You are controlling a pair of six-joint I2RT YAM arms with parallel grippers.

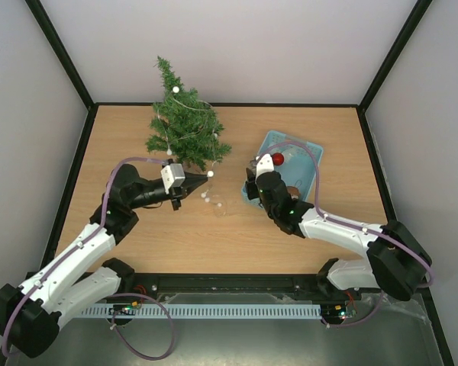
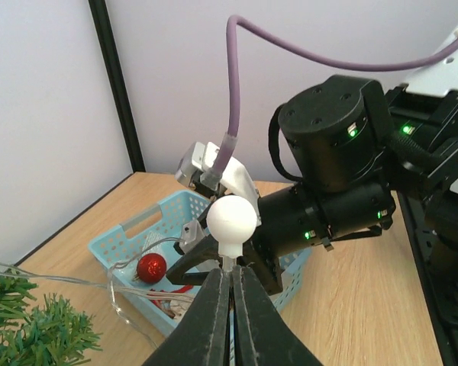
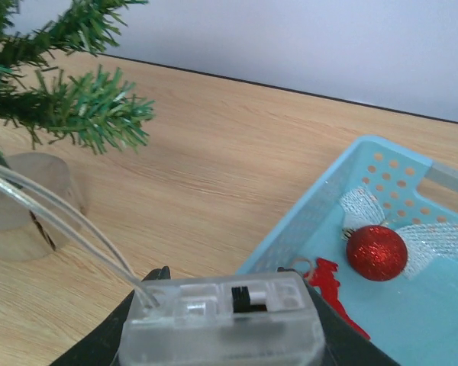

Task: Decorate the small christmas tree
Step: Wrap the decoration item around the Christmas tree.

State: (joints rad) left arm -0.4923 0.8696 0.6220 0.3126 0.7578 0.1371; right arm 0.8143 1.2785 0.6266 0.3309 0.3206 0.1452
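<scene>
The small christmas tree (image 1: 183,126) stands upright on the wooden table (image 1: 214,236) in the upper left-centre of the top view. It is draped with a thin light wire (image 1: 195,107) that carries white balls. Just below and right of the tree, the left gripper (image 1: 206,176) has its fingers (image 2: 214,320) pinched together on the wire right under one white ball (image 2: 231,220), which sits on top of the fingertips. A few more balls of the same string lie on the wood nearby (image 1: 206,198). To the right, at mid-frame, the right gripper (image 1: 254,171) hovers at the left edge of the light blue basket (image 1: 309,152). Its fingers (image 3: 107,339) grasp a clear switch box (image 3: 221,316) from which two clear wires run off to the left. In the right wrist view, the tree's clear base (image 3: 23,206) sits at the left edge and a red glitter bauble (image 3: 376,252) lies inside the basket beside white mesh ribbon (image 3: 362,206).
</scene>
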